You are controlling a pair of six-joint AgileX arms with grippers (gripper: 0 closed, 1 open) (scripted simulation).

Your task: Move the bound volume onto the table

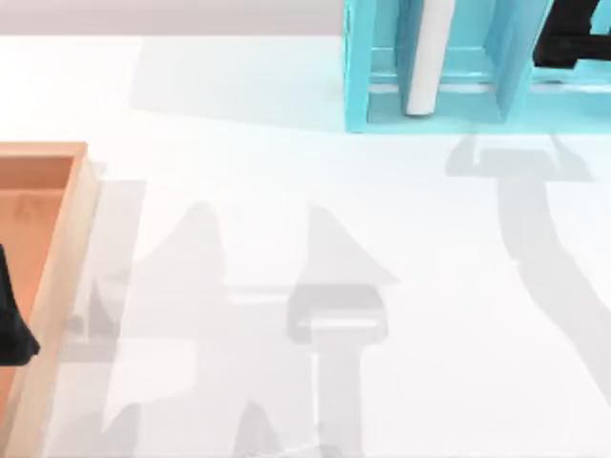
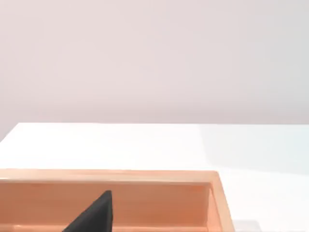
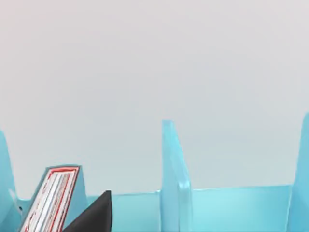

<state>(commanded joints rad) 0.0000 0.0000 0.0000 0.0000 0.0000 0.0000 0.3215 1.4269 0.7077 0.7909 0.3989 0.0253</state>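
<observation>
Overhead and wrist views at an early stage of the task. The book (image 1: 426, 57) stands upright, page edges showing white, in a compartment of the cyan shelf (image 1: 358, 76) at the far edge of the table (image 1: 286, 239); it has not been lifted and no part of it rests on the open white surface. Judged from this arrangement, the whole transfer remains: grasp, withdrawal from the shelf, and placement on the table.

The right gripper (image 1: 573, 38) hangs over the shelf at the top view's upper right, in the region of the neighbouring compartment, with a divider (image 1: 511, 67) between it and the book. The two are near but apart, with no contact visible. In the right wrist view the book (image 3: 53, 198) appears tilted slightly, just beside one dark fingertip (image 3: 94, 215), and a divider (image 3: 171, 179) rises further along. Whether the right gripper's fingers are spread or closed cannot be told; nothing appears held.

The left gripper (image 1: 11, 329) is parked over the wooden tray (image 1: 72, 239) at the table's left edge, well apart from the book. Its spread likewise cannot be told. In the left wrist view a dark fingertip (image 2: 94, 215) lies before the tray's far wall (image 2: 120, 176)
</observation>
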